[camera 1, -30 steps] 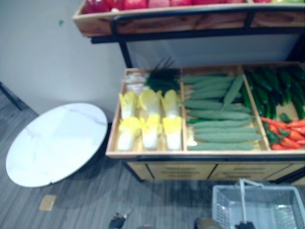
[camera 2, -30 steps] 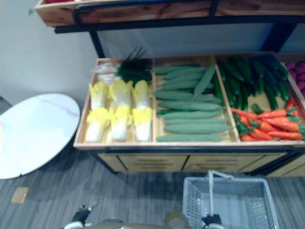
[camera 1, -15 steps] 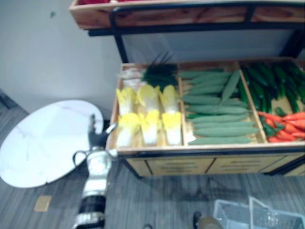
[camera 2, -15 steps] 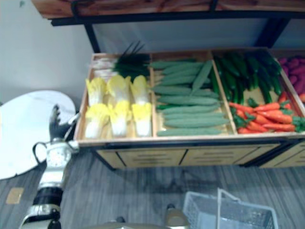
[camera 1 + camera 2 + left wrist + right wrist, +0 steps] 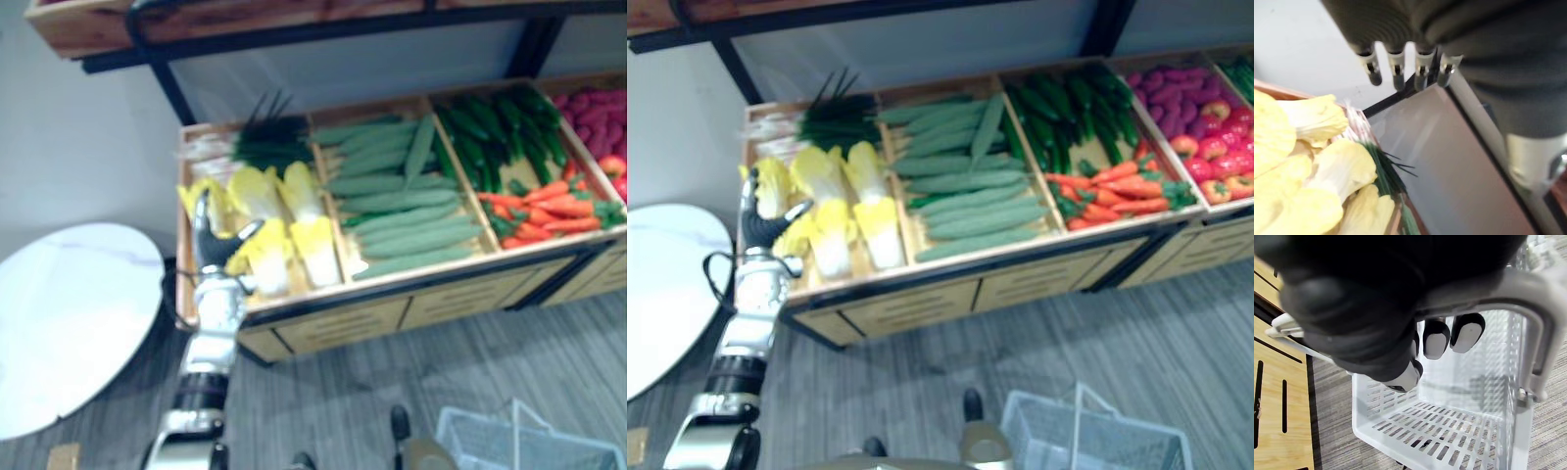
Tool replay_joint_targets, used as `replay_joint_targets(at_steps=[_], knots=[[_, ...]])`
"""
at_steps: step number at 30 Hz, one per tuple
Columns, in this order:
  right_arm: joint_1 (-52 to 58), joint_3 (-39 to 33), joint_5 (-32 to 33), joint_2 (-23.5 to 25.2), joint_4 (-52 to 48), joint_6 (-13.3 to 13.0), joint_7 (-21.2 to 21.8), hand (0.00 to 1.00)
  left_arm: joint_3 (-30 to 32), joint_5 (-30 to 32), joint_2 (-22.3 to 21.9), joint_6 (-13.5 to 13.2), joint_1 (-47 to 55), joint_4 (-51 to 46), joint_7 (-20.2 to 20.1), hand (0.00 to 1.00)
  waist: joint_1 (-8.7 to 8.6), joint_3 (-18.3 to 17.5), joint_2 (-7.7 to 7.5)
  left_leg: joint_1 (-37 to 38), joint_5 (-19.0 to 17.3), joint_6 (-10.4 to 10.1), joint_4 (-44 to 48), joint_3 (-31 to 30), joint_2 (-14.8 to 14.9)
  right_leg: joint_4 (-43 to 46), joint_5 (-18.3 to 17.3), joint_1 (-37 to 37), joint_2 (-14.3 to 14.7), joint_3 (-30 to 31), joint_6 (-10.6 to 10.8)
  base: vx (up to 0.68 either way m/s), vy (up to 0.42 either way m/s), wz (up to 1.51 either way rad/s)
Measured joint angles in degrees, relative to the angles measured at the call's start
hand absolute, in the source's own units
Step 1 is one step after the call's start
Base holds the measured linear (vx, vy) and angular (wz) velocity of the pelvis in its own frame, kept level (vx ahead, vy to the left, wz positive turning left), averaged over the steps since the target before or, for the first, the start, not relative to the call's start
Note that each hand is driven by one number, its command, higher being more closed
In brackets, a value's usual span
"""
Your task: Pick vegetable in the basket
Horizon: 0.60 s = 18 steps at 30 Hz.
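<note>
Several yellow-white cabbages (image 5: 265, 211) lie in the leftmost bin of the wooden vegetable stand (image 5: 392, 299). My left hand (image 5: 209, 245) hangs over the left end of that bin, open, fingers (image 5: 1396, 63) straight and pointing past the cabbages (image 5: 1312, 186), holding nothing. A white plastic basket (image 5: 1097, 441) hangs low on the right in front of the stand. My right hand (image 5: 1376, 298) is shut on the basket's handle (image 5: 1518, 298). The basket's mesh floor (image 5: 1449, 431) is bare.
Dark green chives lie behind the cabbages in the same bin. Other bins hold pale green gourds (image 5: 402, 211), dark cucumbers (image 5: 500, 132), carrots (image 5: 549, 211), purple sweet potatoes (image 5: 1176, 83) and tomatoes (image 5: 1220, 147). An upper shelf (image 5: 196, 20) overhangs the stand. A round white table (image 5: 69, 323) stands to the left.
My left arm rose into view beside the stand's left corner, then moved over the cabbage bin. The camera has swung to the right. The right hand still holds the basket.
</note>
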Motion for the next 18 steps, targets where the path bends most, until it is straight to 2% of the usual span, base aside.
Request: replay_joint_targets(at_steps=[3,6,8,13,16,18], knots=[[-0.5,0.1,-0.1,-0.1,-0.3,0.1,-0.1,1.00,0.0,1.4,0.7,1.3,-0.3,1.5,0.0,0.00,-0.15,0.7,0.02,0.0,0.0,0.0,0.0,0.0,0.0,-0.7,0.4,0.4,0.0,-0.2,0.1,0.02,0.000,0.00],[-2.3,-0.1,-1.0,-0.3,-0.9,0.1,-0.3,1.00,1.0,2.8,2.1,2.9,-1.2,1.9,0.1,0.00,-0.88,3.2,-0.38,-0.4,-0.1,0.0,0.3,0.1,-0.2,-1.3,0.8,0.0,0.0,0.0,0.2,-0.03,-0.006,-0.02],[-4.0,-0.1,-1.0,-0.9,-1.3,0.1,-0.8,1.00,1.2,3.4,2.6,3.4,-2.4,1.9,0.2,0.00,-0.83,3.6,-0.41,-2.9,-0.2,0.2,1.2,0.5,-0.5,-1.9,1.5,-2.2,-0.3,0.6,0.3,-0.06,-0.013,-0.12],[-8.7,-0.3,-0.4,-2.6,-3.1,0.0,-2.2,1.00,2.3,3.4,2.6,4.5,-6.6,2.3,0.9,0.00,-1.10,7.1,-0.39,-4.8,-0.2,0.4,2.2,2.5,-0.7,-2.1,3.1,-4.7,-0.3,2.7,0.2,-0.04,-0.012,-0.21],[-9.7,-0.3,0.9,-2.6,-4.3,-0.1,-2.5,1.00,2.3,3.5,2.7,4.8,-9.6,4.7,1.2,0.00,-1.34,8.4,-0.47,-6.3,-0.3,0.4,2.9,3.0,-0.5,-1.8,3.5,-6.3,-0.1,3.4,0.0,-0.02,-0.027,-0.11],[-10.8,-0.3,1.8,-2.7,-4.9,-0.2,-2.9,1.00,2.2,3.5,2.7,4.9,-12.6,7.9,1.2,0.00,-1.56,10.8,-0.58,-6.9,-0.3,0.5,3.4,3.1,-0.4,-1.7,3.5,-7.0,0.0,3.6,0.1,-0.03,-0.021,-0.05]])
